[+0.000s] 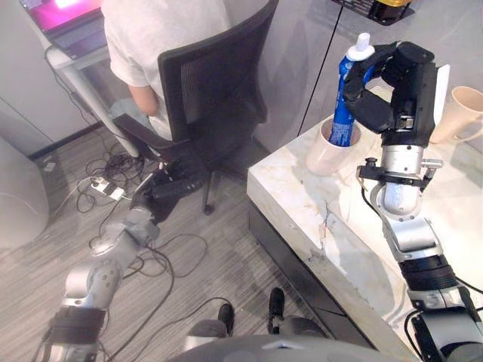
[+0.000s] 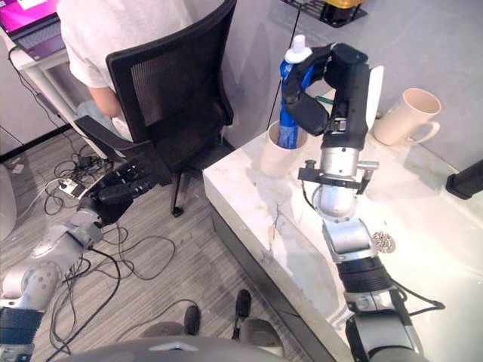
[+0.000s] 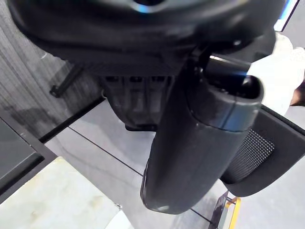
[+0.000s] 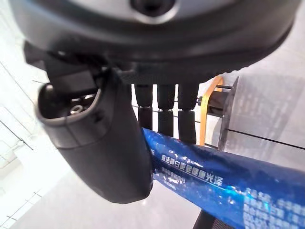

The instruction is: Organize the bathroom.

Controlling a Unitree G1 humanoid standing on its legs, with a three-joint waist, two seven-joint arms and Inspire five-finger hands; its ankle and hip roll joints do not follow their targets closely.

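A toothpaste tube [image 1: 346, 105] stands upright in a cup [image 1: 330, 148] at the counter's [image 1: 355, 249] left rear corner, pinched between the right hand's [image 1: 392, 83] fingers [image 4: 167, 112] and thumb. A mug [image 1: 459, 115] sits to the right of the fingers, an office chair [image 1: 215, 90] to their left.

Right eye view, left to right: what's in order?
Laptop → person → office chair → cream cup holding the blue tube → right hand → cream mug.
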